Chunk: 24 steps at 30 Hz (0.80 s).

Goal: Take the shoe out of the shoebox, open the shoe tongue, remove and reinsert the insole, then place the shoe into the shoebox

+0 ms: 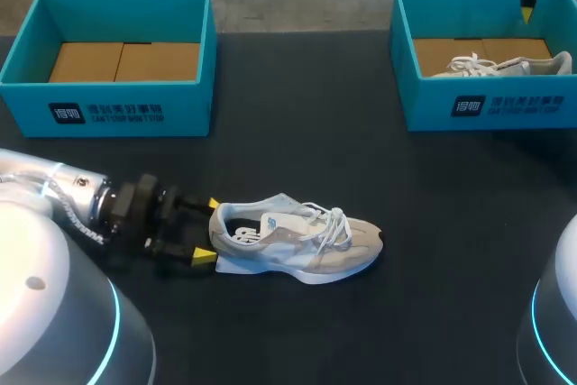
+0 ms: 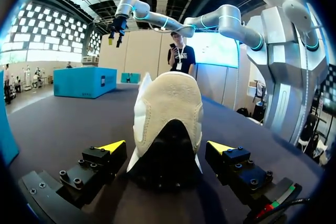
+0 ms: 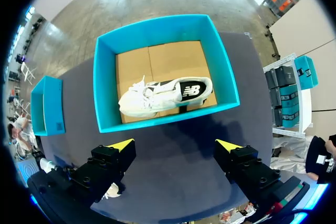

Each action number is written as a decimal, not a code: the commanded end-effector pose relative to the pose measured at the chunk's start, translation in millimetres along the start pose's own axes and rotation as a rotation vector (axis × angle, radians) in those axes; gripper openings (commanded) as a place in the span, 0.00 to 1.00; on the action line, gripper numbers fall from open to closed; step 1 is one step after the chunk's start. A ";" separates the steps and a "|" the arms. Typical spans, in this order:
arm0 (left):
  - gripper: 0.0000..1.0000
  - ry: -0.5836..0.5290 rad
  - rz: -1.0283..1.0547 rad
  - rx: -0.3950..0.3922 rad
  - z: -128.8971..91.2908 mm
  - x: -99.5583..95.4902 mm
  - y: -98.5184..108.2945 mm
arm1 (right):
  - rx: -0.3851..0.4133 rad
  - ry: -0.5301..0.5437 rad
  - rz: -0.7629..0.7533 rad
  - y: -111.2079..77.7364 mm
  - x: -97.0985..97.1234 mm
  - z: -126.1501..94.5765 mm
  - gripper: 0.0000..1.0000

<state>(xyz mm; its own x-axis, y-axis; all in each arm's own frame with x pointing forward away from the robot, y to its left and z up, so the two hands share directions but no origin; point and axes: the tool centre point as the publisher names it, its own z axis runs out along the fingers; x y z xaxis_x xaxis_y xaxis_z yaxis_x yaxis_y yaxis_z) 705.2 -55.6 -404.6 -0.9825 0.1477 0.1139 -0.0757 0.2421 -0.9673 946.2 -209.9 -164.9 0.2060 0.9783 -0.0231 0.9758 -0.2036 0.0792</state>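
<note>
Left fingers (image 2: 112, 147), released, flank the shoe's (image 2: 168, 109) heel; right fingers (image 3: 122, 144) hang open above the right shoebox (image 3: 103, 77).

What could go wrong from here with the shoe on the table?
The left gripper stands open astride the heel of the shoe; shutting there may crush the soft collar or skid the shoe, since nothing braces its toe. The right gripper hangs above the right shoebox, which holds a second shoe, so the return could crowd it.
</note>
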 end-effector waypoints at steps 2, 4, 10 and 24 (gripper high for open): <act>1.00 -0.002 0.006 -0.006 7.4 -2.2 2.0 | -0.002 -0.001 0.001 -0.9 -0.3 0.0 1.00; 1.00 -0.007 0.012 -0.013 9.5 -2.1 2.2 | -0.002 -0.001 0.001 -0.9 -0.3 0.0 1.00; 1.00 -0.015 0.009 -0.011 16.0 -3.6 3.1 | -0.002 -0.001 0.001 -0.9 -0.3 0.0 1.00; 1.00 -0.008 0.003 0.005 33.9 -6.9 4.4 | -0.002 -0.001 0.001 -0.9 -0.3 0.0 1.00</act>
<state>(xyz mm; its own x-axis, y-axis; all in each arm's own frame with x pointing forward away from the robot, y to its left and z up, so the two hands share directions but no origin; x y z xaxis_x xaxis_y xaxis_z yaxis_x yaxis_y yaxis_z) 703.2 -83.4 -413.1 -0.9845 0.1382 0.1081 -0.0729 0.2384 -0.9684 946.2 -209.9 -164.9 0.2060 0.9783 -0.0231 0.9759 -0.2036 0.0792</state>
